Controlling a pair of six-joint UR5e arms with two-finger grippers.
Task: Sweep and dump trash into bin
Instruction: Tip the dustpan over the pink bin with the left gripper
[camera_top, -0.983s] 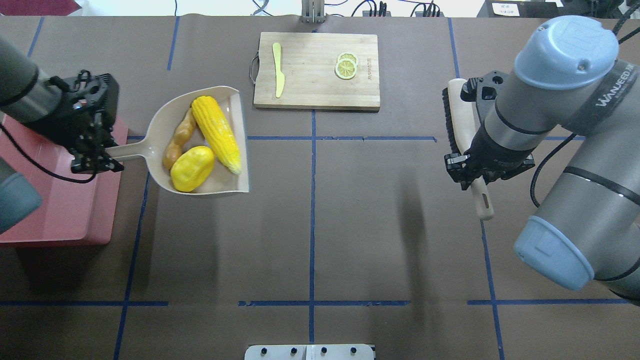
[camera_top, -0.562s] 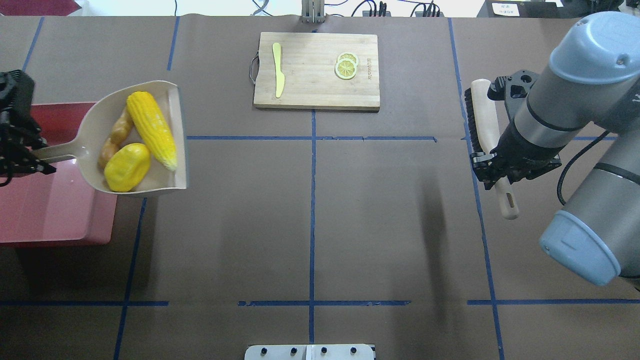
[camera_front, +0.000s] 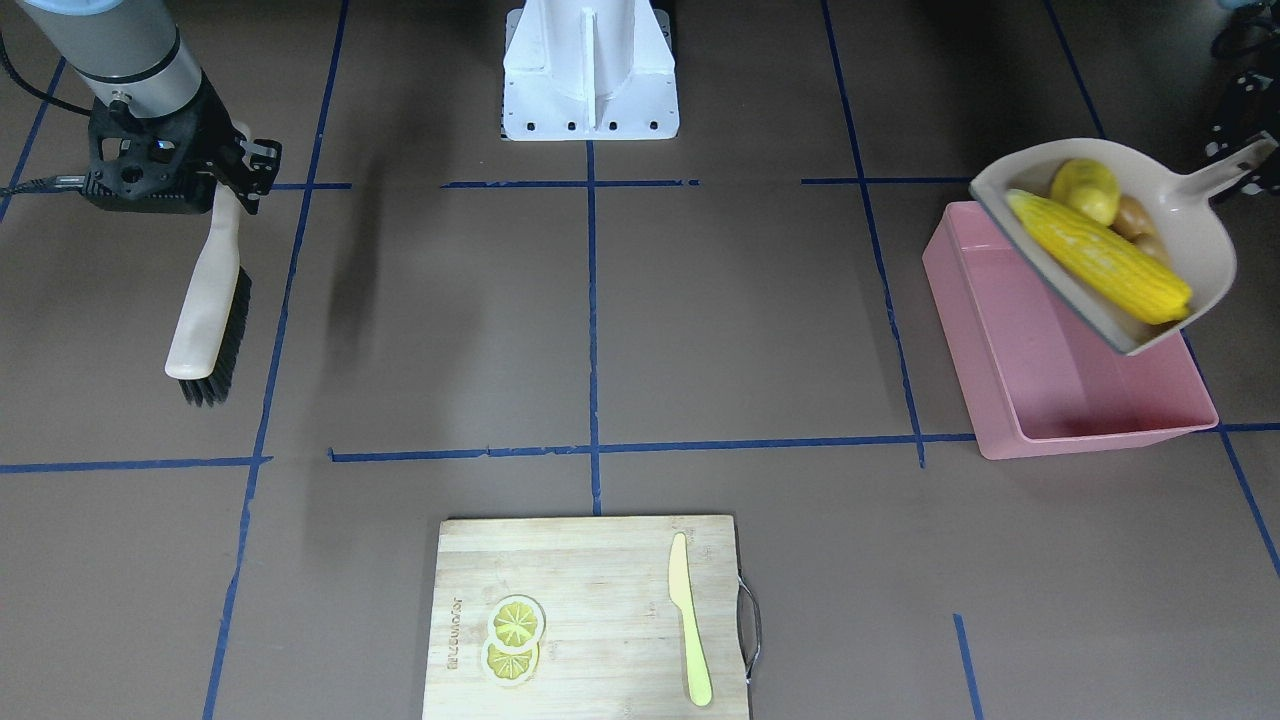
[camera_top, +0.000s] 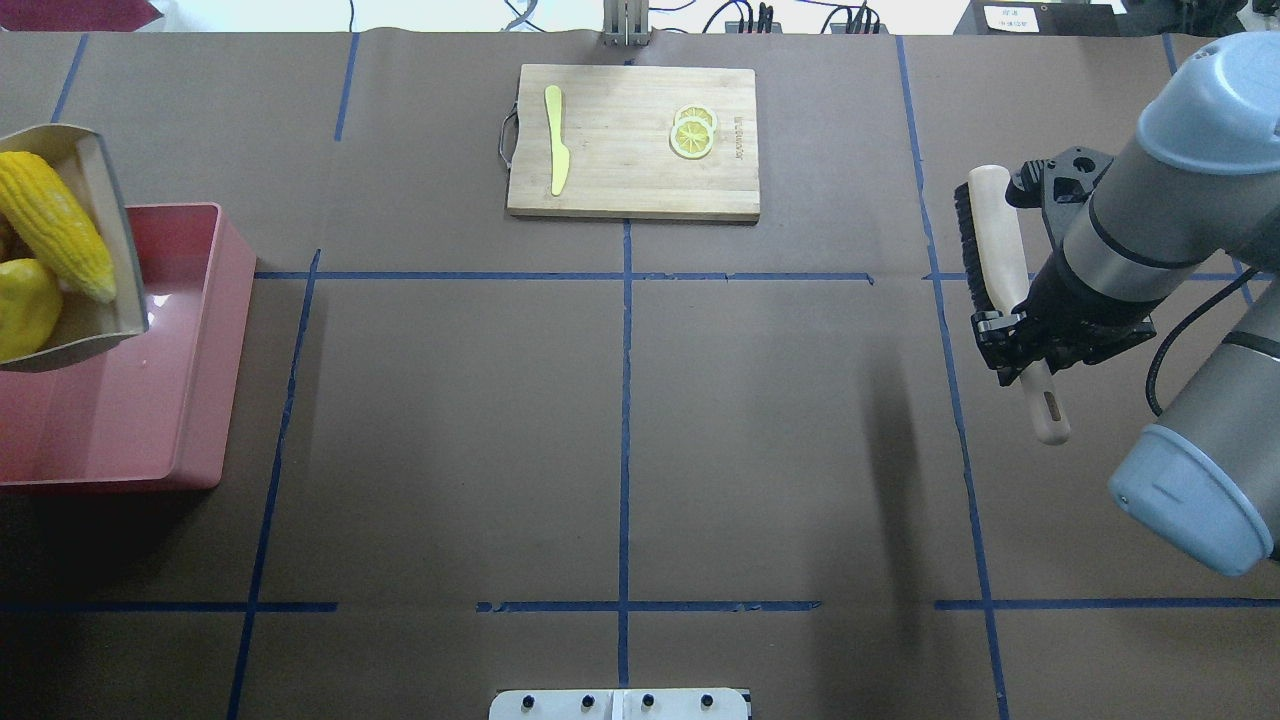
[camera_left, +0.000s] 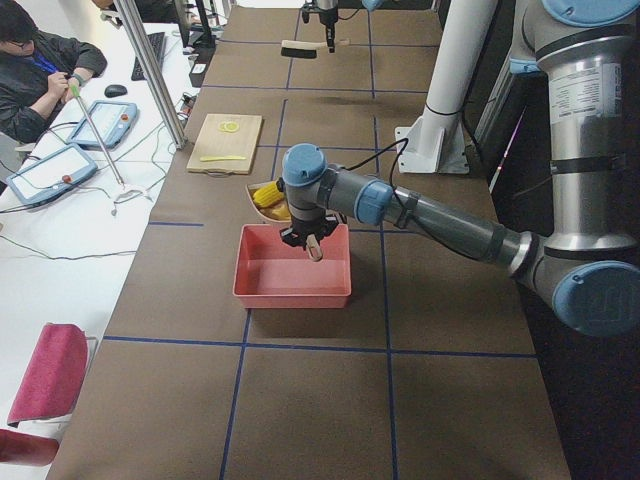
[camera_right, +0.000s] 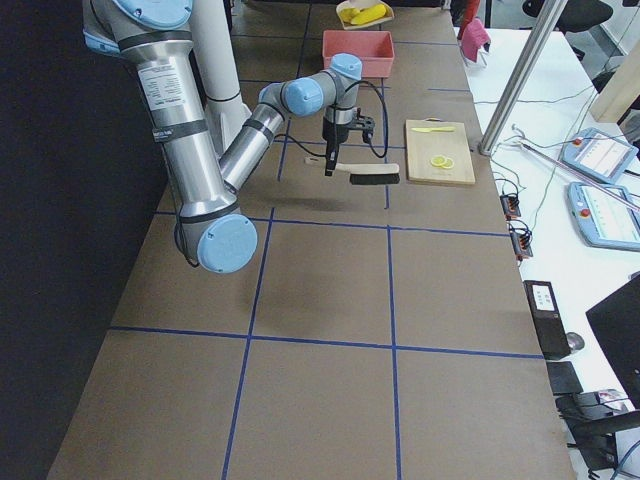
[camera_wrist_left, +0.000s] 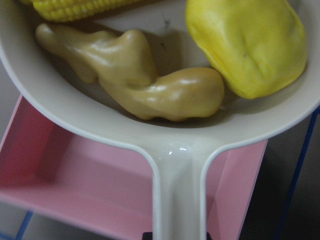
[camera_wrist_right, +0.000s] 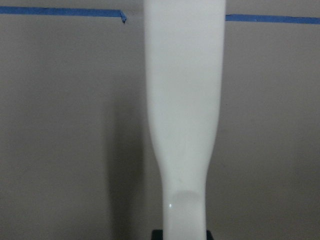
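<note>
The beige dustpan (camera_front: 1205, 238) hangs tilted above the pink bin (camera_front: 1040, 380), its open mouth toward the bin. In it lie the yellow corn cob (camera_front: 1100, 255), the yellow potato-like lump (camera_front: 1085, 190) and the tan ginger root (camera_front: 1140, 222). My left gripper (camera_front: 1252, 160) is shut on the dustpan's handle at the view's right edge. In the overhead view the dustpan (camera_top: 105, 215), corn (camera_top: 55, 225) and lump (camera_top: 22, 305) show at the left edge over the bin (camera_top: 120, 420). My right gripper (camera_top: 1025, 345) is shut on the handle of a brush (camera_top: 990, 240), held at the right.
A wooden cutting board (camera_top: 632, 140) at the table's far middle carries a pale yellow knife (camera_top: 556, 140) and lemon slices (camera_top: 693, 130). The white robot base (camera_front: 590, 70) stands at the near edge. Blue tape lines cross the brown table.
My left arm has carried the loaded dustpan leftward until it is over the bin. My right arm has moved farther right with the brush.
</note>
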